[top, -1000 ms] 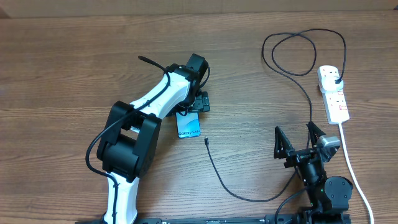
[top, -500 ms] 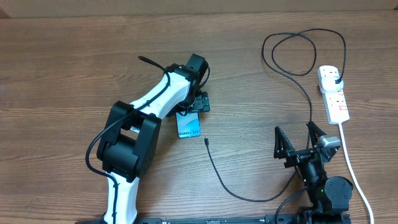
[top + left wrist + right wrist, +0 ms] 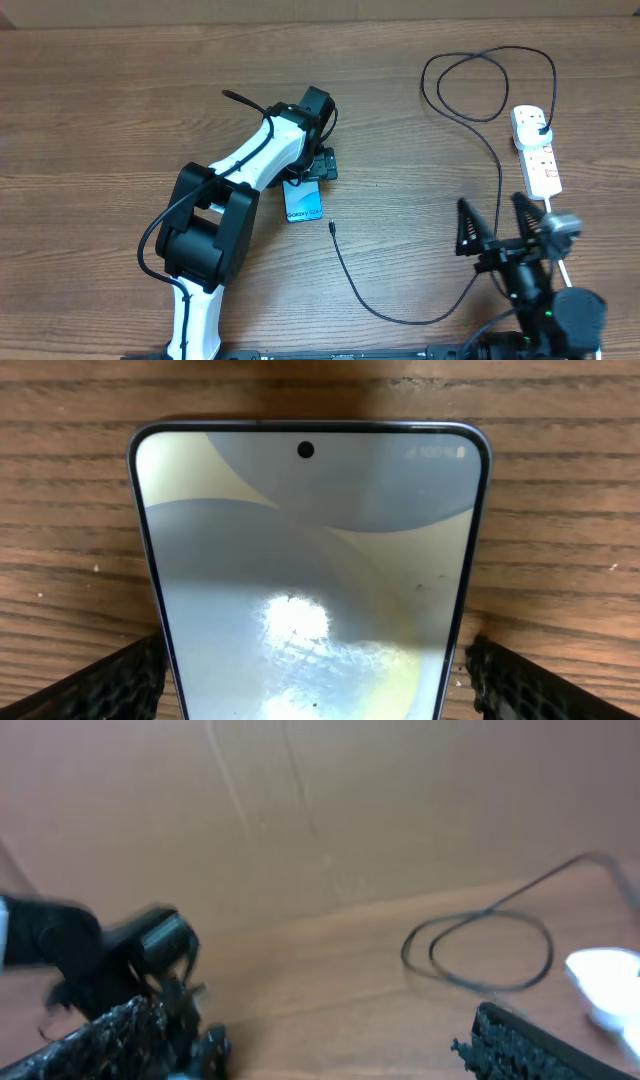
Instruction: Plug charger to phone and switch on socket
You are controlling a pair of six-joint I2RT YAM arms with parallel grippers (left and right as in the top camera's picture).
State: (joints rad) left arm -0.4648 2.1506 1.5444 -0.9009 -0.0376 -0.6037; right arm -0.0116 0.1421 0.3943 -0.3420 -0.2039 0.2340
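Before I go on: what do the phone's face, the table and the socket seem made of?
The phone: glossy glass face, mirroring a bright light spot. The table: brown wood grain, matte; possibly laminate. The socket: smooth white moulded plastic, by its look, with red markings.

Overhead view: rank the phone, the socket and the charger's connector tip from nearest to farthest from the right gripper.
1. socket: on the far right side, just beyond the open right gripper.
2. connector tip: well off to the gripper's left, lying free on the wood.
3. phone: a little farther left again, just past the tip.
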